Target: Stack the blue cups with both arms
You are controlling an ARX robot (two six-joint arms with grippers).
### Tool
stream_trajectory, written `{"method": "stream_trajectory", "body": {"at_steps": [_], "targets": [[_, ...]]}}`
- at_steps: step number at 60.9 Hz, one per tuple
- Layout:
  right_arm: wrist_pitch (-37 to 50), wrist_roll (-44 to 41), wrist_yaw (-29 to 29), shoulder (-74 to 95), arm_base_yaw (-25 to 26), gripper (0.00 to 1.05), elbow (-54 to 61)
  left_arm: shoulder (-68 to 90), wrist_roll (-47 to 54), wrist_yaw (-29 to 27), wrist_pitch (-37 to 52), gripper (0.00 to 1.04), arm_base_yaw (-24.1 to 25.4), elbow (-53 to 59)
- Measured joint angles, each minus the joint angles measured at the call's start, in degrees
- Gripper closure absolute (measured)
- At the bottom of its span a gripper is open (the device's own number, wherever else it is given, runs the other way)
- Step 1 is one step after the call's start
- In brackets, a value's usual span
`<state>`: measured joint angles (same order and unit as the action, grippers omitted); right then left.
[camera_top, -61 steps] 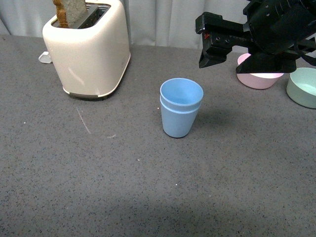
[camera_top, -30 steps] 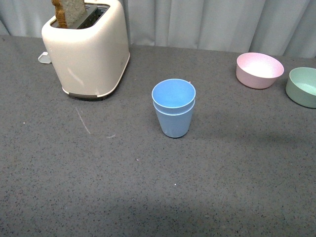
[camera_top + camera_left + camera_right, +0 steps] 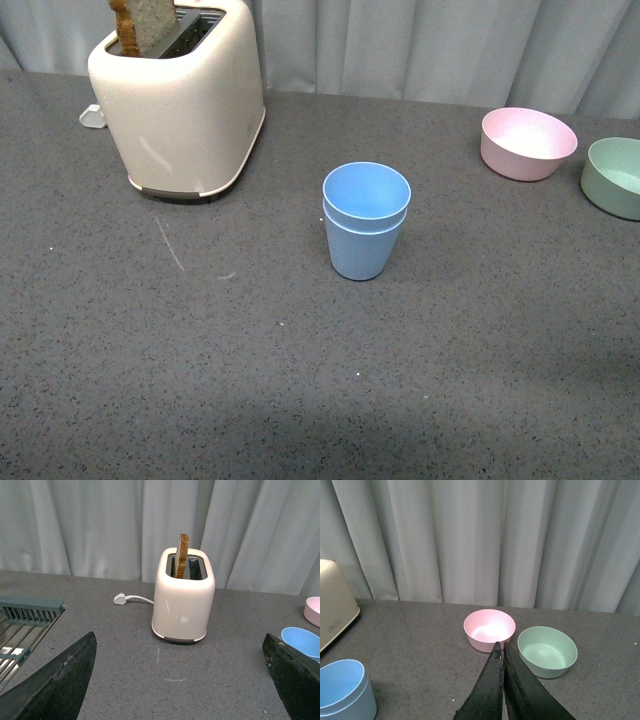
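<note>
Front view: we see the blue cups (image 3: 366, 220) nested one inside the other, standing upright near the middle of the grey table (image 3: 300, 380). A cream toaster (image 3: 180, 100) with a slice of toast (image 3: 145, 22) in its slot stands well apart to the left; a pink bowl (image 3: 528, 143) and a green bowl (image 3: 615, 177) sit near each other at the far right. No arm appears in this view.

In the left wrist view, we find the left gripper (image 3: 180, 680) spread wide, its two black fingers (image 3: 60, 680) at opposite edges, holding nothing.

In the right wrist view, we find the right gripper (image 3: 503, 655) pressed together, fingertips touching, with nothing between them; the stacked cups lie at the lower corner.
</note>
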<state>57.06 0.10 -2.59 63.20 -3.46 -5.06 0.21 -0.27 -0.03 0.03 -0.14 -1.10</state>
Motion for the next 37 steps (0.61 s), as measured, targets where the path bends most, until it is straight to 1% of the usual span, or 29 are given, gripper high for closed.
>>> {"method": "stream_trajectory", "body": {"at_steps": [1,3,9,37], "targets": [[-0.7,0.0,1.5,-0.9,0.9,1.04,0.3,0.0,0.0,0.0,0.0,0.07,0.0,0.0],[-1.7,0.0,2.1,-2.4,1.9,1.04,0.7,0.0,0.0,0.0,0.0,0.07,0.0,0.0],[-5.1,0.0,2.1,-7.2,3.3,1.04,2.0,0.0,0.0,0.0,0.0,0.07,0.0,0.0],[-23.1,0.0,2.5,-28.5,3.3,1.04,4.8,0.0,0.0,0.0,0.0,0.07,0.0,0.0]]}}
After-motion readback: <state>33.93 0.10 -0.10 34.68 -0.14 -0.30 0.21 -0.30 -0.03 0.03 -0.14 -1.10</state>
